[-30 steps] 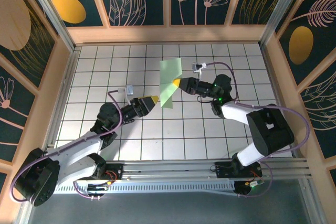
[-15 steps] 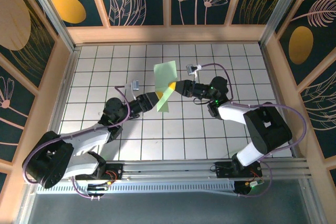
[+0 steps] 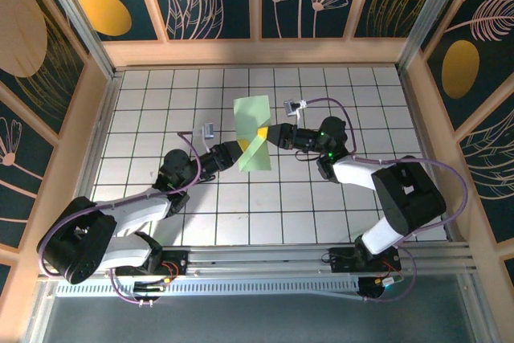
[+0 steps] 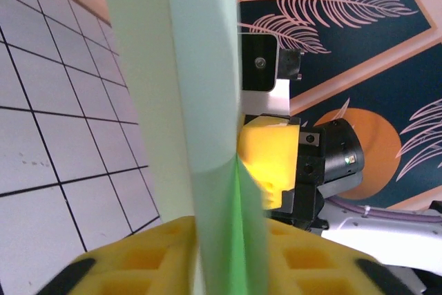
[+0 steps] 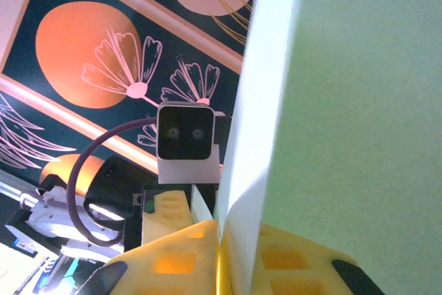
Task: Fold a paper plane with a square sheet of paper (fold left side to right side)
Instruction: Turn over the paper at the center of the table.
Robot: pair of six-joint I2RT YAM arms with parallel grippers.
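Wrist views show left tool (image 4: pixel 224 253) closing on and right tool (image 5: pixel 235 253) clamping the paper sheet (image 4: pixel 186 88).

Square sheet of thin paper (image 3: pixel 251 130): plain pale green, unmarked, with a deeper green along the crease in the left wrist view.

Left gripper (image 3: pixel 240 155) and right gripper (image 3: pixel 264 133): bright yellow fingers on black bodies.

Flat tiled table top (image 3: pixel 161 102): white, ruled by thin dark grid lines.

Printed wall panels (image 3: pixel 217 14): dark navy with orange and tan discs and pale outlined leaves and flowers, framed in light wood.

Round flexible cable (image 5: pixel 78 170): purple.
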